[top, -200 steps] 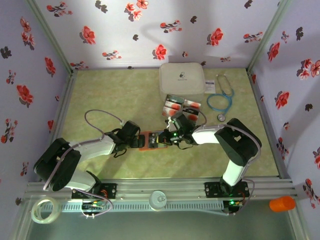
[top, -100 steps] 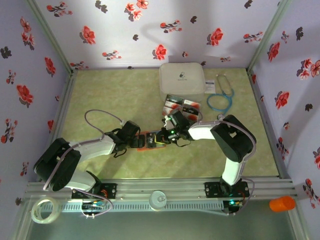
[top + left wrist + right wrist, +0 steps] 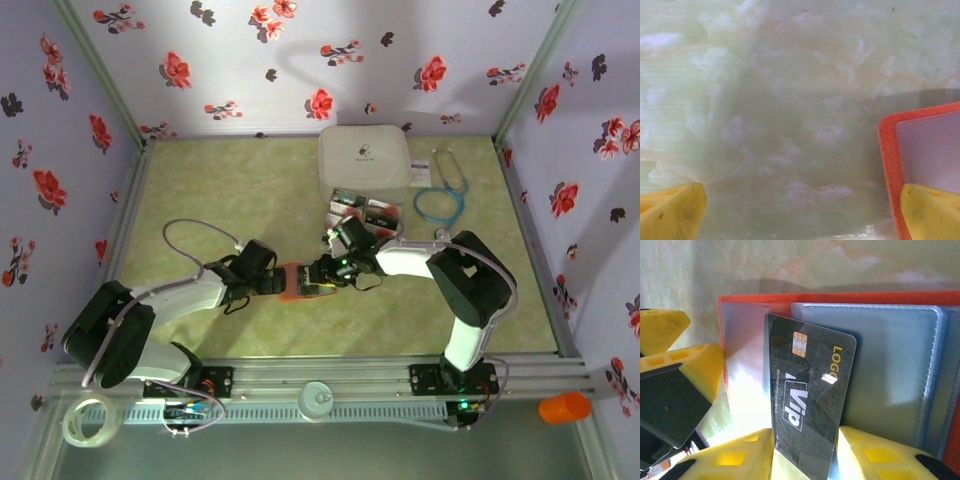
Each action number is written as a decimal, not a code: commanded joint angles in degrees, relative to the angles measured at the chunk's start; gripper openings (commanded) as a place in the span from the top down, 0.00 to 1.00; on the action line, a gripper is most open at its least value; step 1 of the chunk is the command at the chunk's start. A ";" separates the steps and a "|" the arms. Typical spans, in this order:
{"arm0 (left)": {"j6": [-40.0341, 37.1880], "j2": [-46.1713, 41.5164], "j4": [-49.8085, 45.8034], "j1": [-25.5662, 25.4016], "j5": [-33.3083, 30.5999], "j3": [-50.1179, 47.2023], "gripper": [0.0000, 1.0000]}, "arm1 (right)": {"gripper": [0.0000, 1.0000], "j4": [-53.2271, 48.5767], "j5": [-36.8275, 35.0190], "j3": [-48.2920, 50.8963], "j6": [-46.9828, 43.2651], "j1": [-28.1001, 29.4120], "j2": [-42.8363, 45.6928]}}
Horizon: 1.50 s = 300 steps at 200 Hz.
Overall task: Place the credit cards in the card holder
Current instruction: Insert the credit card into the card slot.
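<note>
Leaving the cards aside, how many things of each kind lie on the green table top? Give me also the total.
White case: 1
Stethoscope: 1
Orange card holder: 1
Small white paper slip: 1
Total: 4

desk [image 3: 220, 190]: pale green | middle: orange card holder [image 3: 292, 282] | far: white case [image 3: 363, 155] | near it: credit cards [image 3: 365, 210] | far right: blue stethoscope [image 3: 442, 205]

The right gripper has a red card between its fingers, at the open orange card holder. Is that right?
No. The right wrist view shows the card between the fingers of the right gripper is black, with VIP lettering. It is at the open orange card holder.
</note>
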<state>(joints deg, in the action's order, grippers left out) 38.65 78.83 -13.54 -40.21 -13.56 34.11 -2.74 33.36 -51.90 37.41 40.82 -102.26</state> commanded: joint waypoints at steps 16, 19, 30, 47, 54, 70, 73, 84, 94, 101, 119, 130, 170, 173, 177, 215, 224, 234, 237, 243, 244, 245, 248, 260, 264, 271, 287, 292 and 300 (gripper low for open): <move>0.82 0.51 -0.37 0.66 -1.36 -1.28 0.00 | 0.62 -4.89 -2.34 -2.31 -2.30 -0.21 0.23; 0.77 0.61 -0.28 0.63 -1.35 -1.27 0.00 | 0.62 -4.92 -2.34 -2.37 -2.18 -0.21 0.14; 0.64 1.27 0.07 0.65 -1.35 -1.28 0.00 | 0.62 -4.74 -2.33 -2.55 -2.04 -0.21 -0.04; 0.27 2.29 0.66 0.63 -1.26 -1.22 0.00 | 0.64 -4.51 -2.55 -2.88 -1.57 0.00 -0.32; 0.16 2.67 0.96 0.63 -1.16 -1.17 0.00 | 0.65 -4.46 -2.68 -3.03 -1.33 0.18 -0.43; -0.22 3.45 1.60 0.64 -1.19 -1.23 0.00 | 0.68 -4.46 -3.03 -3.52 -1.01 0.74 -0.84; -0.21 3.52 1.64 0.59 -1.19 -1.19 0.00 | 0.69 -4.49 -3.00 -3.66 -0.93 0.91 -0.91; -0.41 4.03 2.00 0.65 -1.13 -1.19 0.00 | 0.71 -4.23 -3.10 -3.89 -0.75 1.34 -1.36; -0.50 4.38 2.33 0.61 -1.14 -1.28 0.00 | 0.72 -4.11 -3.25 -4.13 -0.52 1.67 -1.62; -0.57 4.50 2.54 0.65 -1.13 -1.33 0.00 | 0.74 -4.16 -3.24 -4.25 -0.49 1.85 -1.79; -0.75 5.01 2.97 0.61 -1.13 -1.56 0.00 | 0.75 -3.99 -3.56 -4.52 -0.13 2.25 -1.91; -0.70 5.19 3.23 0.65 -1.12 -1.66 0.00 | 0.75 -3.97 -3.56 -4.81 -0.01 2.42 -2.06; -0.69 5.80 3.96 0.65 -0.96 -1.82 0.00 | 0.72 -5.71 -2.21 -7.02 -1.12 3.82 -2.64; -0.75 5.80 3.98 0.66 -1.00 -1.80 0.00 | 0.71 -6.50 -2.43 -7.23 -1.56 3.83 -2.36; -0.82 5.81 3.96 0.60 -0.99 -1.77 0.00 | 0.70 -7.56 -3.08 -7.46 -2.24 3.83 -1.84; -1.12 6.05 4.31 0.66 -0.77 -1.74 0.00 | 0.70 -12.46 -9.17 -7.82 -5.38 2.91 2.10; -1.20 6.18 4.42 0.71 -0.72 -1.66 0.00 | 0.72 -12.47 -9.02 -8.10 -5.39 2.95 1.73; -1.22 6.27 4.40 0.65 -0.70 -1.66 0.00 | 0.73 -11.97 -8.64 -8.30 -5.11 3.02 0.92; -1.21 6.26 4.40 0.59 -0.74 -1.53 0.00 | 0.74 -11.75 -8.59 -8.45 -5.07 3.04 0.64; -1.23 6.30 4.40 0.65 -0.73 -1.56 0.00 | 0.74 -11.46 -8.39 -8.57 -4.95 3.04 0.08; -1.26 6.32 4.40 0.65 -0.75 -1.53 0.00 | 0.75 -11.43 -8.31 -8.62 -4.92 3.04 0.02; -1.24 6.33 4.40 0.65 -0.76 -1.56 0.00 | 0.75 -11.42 -8.27 -8.64 -4.90 3.08 -0.06; -1.28 6.34 4.40 0.64 -0.75 -1.58 0.00 | 0.75 -11.27 -8.30 -8.73 -4.85 3.12 -0.32; -1.26 6.18 4.41 0.66 -0.68 -1.67 0.00 | 0.77 -10.73 -8.22 -9.00 -4.66 3.28 -1.18; -1.26 6.18 4.40 0.72 -0.75 -1.65 0.00 | 0.78 -10.50 -8.18 -9.12 -4.59 3.35 -1.33; -1.15 6.14 4.41 0.67 -0.72 -1.66 0.00 | 0.79 -10.20 -8.21 -9.13 -4.47 3.39 -1.75; -1.21 6.16 4.40 0.67 -0.72 -1.72 0.00 | 0.81 -9.50 -8.21 -9.27 -4.10 3.46 -2.51; -1.15 6.03 4.40 0.73 -0.68 -1.71 0.00 | 0.81 -9.24 -8.17 -9.27 -3.97 3.56 -2.74; -1.13 6.07 4.44 0.65 -0.73 -1.76 0.00 | 0.81 -9.04 -8.22 -9.34 -3.90 3.63 -3.17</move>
<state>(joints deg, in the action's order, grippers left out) 38.52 81.69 -12.08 -40.23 -15.70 33.76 -12.27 25.87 -59.77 33.41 44.16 -103.33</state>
